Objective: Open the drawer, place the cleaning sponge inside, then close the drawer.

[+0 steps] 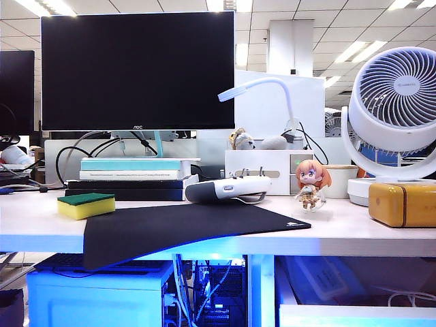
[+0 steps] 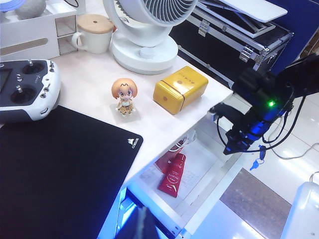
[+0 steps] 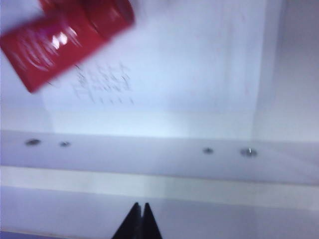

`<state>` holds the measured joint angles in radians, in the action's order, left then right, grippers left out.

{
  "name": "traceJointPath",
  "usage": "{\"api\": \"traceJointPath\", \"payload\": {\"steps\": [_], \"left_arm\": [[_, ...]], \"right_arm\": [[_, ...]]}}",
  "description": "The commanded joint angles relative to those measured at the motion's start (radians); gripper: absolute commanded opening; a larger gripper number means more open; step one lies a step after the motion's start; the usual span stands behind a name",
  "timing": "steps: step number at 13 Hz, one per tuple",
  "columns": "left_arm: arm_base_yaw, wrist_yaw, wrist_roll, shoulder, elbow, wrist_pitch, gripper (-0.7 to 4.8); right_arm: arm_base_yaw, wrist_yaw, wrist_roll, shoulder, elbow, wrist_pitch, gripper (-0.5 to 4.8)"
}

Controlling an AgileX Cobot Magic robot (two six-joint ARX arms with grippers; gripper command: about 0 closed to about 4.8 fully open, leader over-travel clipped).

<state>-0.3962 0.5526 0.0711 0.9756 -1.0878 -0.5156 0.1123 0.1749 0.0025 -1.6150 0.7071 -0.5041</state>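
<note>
While the drawer stands pulled out beneath the desk, my right gripper hangs just over its front panel, fingertips pressed together and holding nothing. Past those tips lies the drawer's pale floor with a printed sheet, and farther in, off to one side, a red tube, blurred in my right wrist view. From the left wrist camera I see that same right arm beside the drawer's outer corner, a green light glowing on it. My left gripper shows only as a dark closed tip, empty, poised above the desk's near edge with the black mouse mat just beside it. Beyond it on the desktop stand the white fan, a remote controller, a yellow tin and a small figurine. The cleaning sponge sits well away from both grippers, on the far left of the desk, touching the mat's corner.
</note>
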Motion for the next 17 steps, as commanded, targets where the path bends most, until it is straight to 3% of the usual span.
{"api": "traceJointPath", "payload": {"steps": [1,6,7,9,17], "left_arm": [[0.000,0.002,0.004,-0.002,-0.005,0.009,-0.06],[0.000,0.002,0.003,-0.002,-0.005,0.021,-0.06],[0.000,0.002,0.003,-0.002,-0.005,0.024,-0.06],[0.000,0.002,0.003,-0.002,-0.005,0.024,-0.06],[0.000,0.001,0.003,-0.002,-0.005,0.024,-0.06]], "right_arm": [[-0.005,0.001,-0.004,0.000,0.001,-0.001,-0.06],[-0.100,-0.022,-0.010,0.000,0.001,-0.039,-0.06],[-0.099,-0.047,0.025,0.000,0.001,0.050,-0.06],[-0.099,-0.045,0.027,-0.021,0.001,0.074,-0.06],[-0.100,-0.042,0.015,-0.087,-0.023,-0.051,-0.06]]}}
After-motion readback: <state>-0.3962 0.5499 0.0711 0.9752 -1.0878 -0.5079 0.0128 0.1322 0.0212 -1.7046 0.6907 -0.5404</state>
